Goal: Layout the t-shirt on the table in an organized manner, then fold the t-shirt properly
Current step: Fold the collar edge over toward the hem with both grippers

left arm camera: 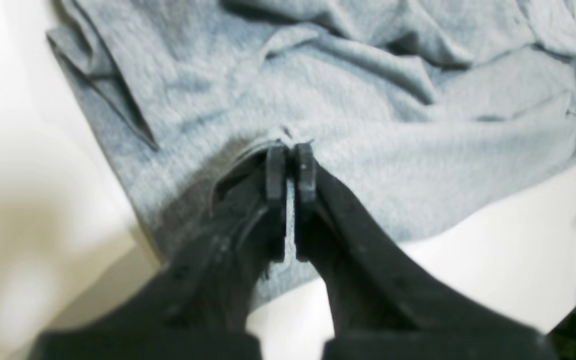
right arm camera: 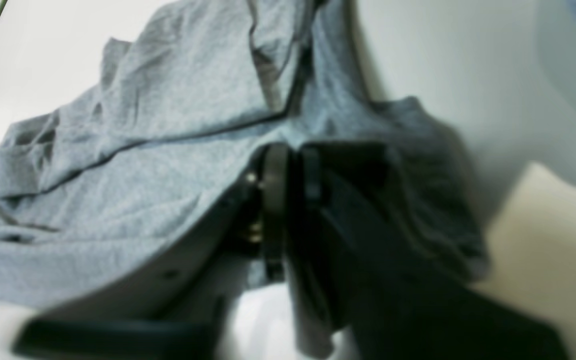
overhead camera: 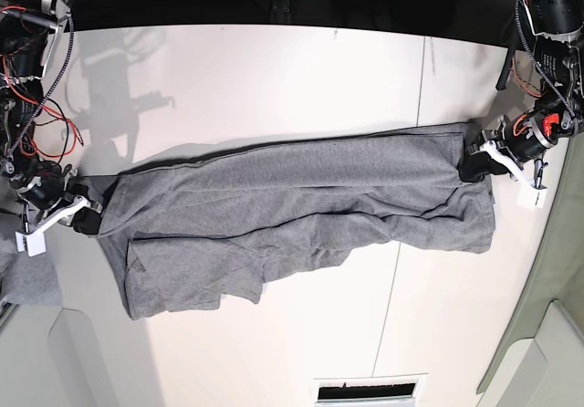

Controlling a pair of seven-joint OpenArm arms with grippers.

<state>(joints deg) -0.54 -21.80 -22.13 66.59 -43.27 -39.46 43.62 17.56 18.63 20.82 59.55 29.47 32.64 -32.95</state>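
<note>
The heather-grey t-shirt (overhead camera: 301, 197) lies stretched sideways across the white table (overhead camera: 274, 78), wrinkled, with a sleeve spread toward the near left. At the shirt's right end my left gripper (overhead camera: 476, 164) holds its edge. The left wrist view shows that gripper (left arm camera: 290, 170) shut, with a thin fold of the t-shirt (left arm camera: 368, 100) pinched between its fingers. My right gripper (overhead camera: 87, 217) is at the shirt's left end. In the blurred right wrist view its (right arm camera: 294, 172) fingers stand close together against the t-shirt (right arm camera: 143, 165), with cloth hanging below them.
A smaller bunch of grey cloth (overhead camera: 27, 279) lies at the table's left edge, near the right arm. A thin dark seam (overhead camera: 412, 179) crosses the table under the shirt. A vent slot (overhead camera: 365, 391) sits at the near edge. Loose cables (overhead camera: 32, 106) hang by the right arm.
</note>
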